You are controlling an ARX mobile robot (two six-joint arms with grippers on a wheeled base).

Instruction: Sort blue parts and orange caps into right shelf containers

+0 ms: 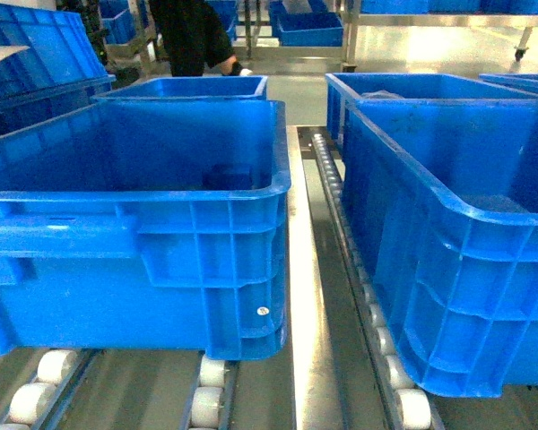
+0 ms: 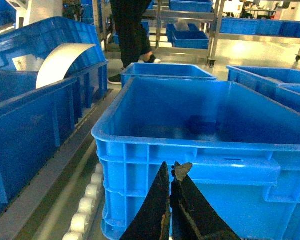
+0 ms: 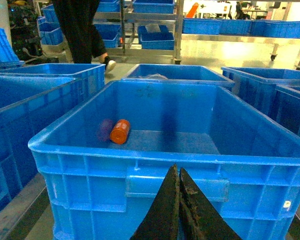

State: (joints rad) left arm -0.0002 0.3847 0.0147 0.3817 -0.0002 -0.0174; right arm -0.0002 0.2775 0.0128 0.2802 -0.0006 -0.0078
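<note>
Two large blue shelf containers stand side by side on the steel roller shelf: the left one and the right one. A darker blue lump, probably a blue part, lies on the left container's floor near its far wall. A small orange bottle lies on its side on the floor of the right container, close to the left wall. My left gripper hangs shut just before the left container's near wall. The right gripper is shut in front of the right container's handle. Neither holds anything, and neither shows in the head view.
More blue crates stand behind and to both sides. One at the left holds a curved white sheet. White rollers line the shelf rails. A person in black walks in the aisle behind, before further racks.
</note>
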